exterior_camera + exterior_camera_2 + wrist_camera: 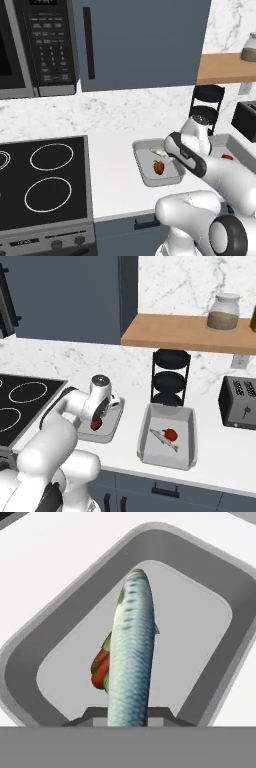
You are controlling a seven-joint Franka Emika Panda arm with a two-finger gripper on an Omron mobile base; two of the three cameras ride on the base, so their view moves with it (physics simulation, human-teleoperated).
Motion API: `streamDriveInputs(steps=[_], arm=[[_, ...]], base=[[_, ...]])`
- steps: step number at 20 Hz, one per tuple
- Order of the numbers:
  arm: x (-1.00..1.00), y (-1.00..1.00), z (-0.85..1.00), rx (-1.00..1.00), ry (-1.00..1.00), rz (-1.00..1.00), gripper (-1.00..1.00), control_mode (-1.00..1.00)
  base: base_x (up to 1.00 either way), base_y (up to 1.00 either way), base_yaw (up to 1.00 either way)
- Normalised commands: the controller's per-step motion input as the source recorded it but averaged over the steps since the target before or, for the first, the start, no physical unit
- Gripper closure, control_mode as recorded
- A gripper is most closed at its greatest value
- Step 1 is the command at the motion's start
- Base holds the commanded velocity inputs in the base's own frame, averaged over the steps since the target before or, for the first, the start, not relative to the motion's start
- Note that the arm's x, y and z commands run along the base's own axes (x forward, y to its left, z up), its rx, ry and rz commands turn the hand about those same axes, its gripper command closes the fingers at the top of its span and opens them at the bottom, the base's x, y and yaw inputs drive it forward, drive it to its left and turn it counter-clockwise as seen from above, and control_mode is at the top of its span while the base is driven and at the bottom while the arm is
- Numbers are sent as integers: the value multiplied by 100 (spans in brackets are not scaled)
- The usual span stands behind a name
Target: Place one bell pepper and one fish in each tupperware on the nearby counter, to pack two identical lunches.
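While the white arm reaches over the white smooth desk (115, 175), the end effector (128, 719) stands closed on a long silver-blue scaled fish (131, 657), gripped near one end so that the body runs straight out ahead of the fingers. The hand view looks down along that body into the left grey rounded-rectangular tupperware tray (200, 577), with the fish hanging over the tray's floor and its far tip well inside the rim.

A red bell pepper (100, 669) lies on that tray's floor, partly hidden behind the fish; it is also visible as a red object in the left base view (158, 167). Whether the fish touches the pepper or the floor cannot be told.

The relation that governs the coming move: the receiving floor lies directly beneath the fish's long axis, and the pepper sits to one side of that line. In judgement, a release here would drop the fish within the walls, though it may topple onto the pepper.

The right grey rectangular tupperware tray (150, 448) already holds a second small silver fish (162, 438) beside a second red bell pepper (171, 434), apparently complete. A black toaster (240, 403) stands further right, clear of the work.
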Motion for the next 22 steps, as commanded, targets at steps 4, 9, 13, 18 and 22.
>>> streamDriveInputs(steps=[4,9,13,18,22], arm=[[47,0,-33,0,1,0,100,-100],[33,0,-45,-2,3,0,100,-100],[24,0,-41,-2,7,0,100,-100],[30,0,-36,-3,6,0,-100,-100],[-1,3,-9,-2,2,0,-100,-100]], base=[[0,0,0],[0,0,0],[0,0,0],[0,0,0],[0,0,0]])
